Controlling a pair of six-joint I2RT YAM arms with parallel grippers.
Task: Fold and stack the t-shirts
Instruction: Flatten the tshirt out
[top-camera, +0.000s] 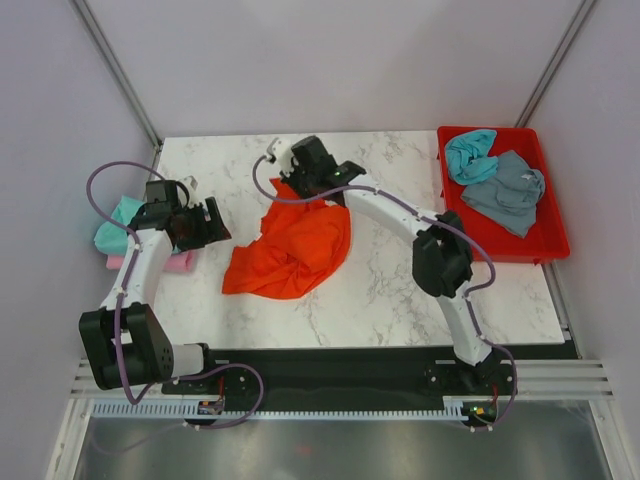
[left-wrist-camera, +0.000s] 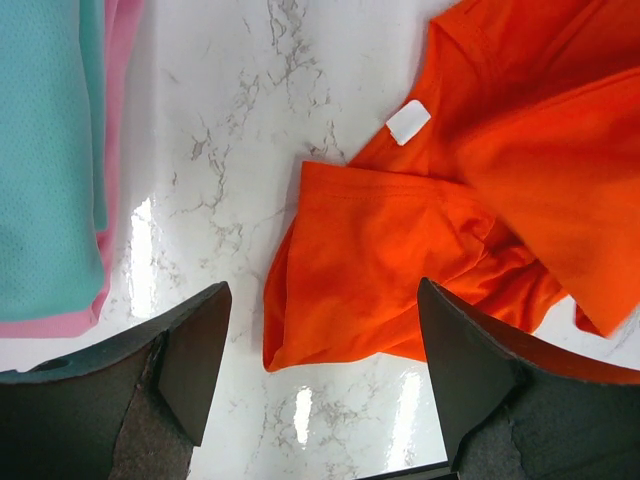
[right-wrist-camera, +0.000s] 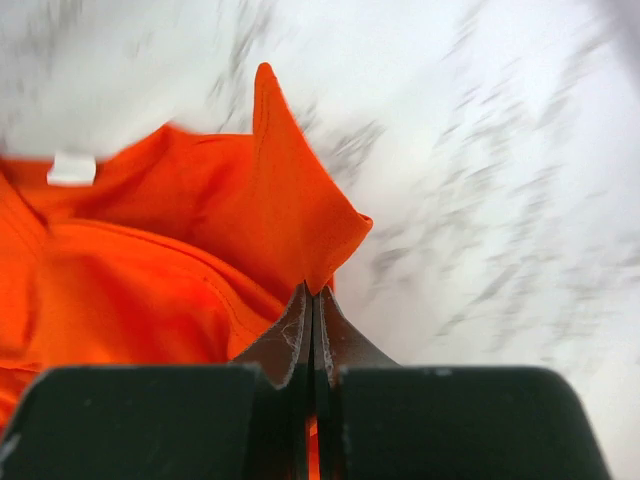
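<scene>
The right wrist camera shows what the overhead view hides: the right gripper (right-wrist-camera: 311, 290) pinched tight on an edge of the orange t-shirt (top-camera: 290, 250), crumpled mid-way across the marble table (top-camera: 400, 300). That arm reaches far forward. The left gripper (left-wrist-camera: 322, 290) hovers wide apart, holding nothing, beside the teal and pink shirts (top-camera: 120, 215).

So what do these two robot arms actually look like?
Both the left arm and right arm are slim white tubes joined by chunky black blocks at the bends. A thin purple cable loops loosely along each, down to black bases. At the tips sit dark grey jaws, flat wedge-shaped plates with a matte, slightly rough surface.
</scene>
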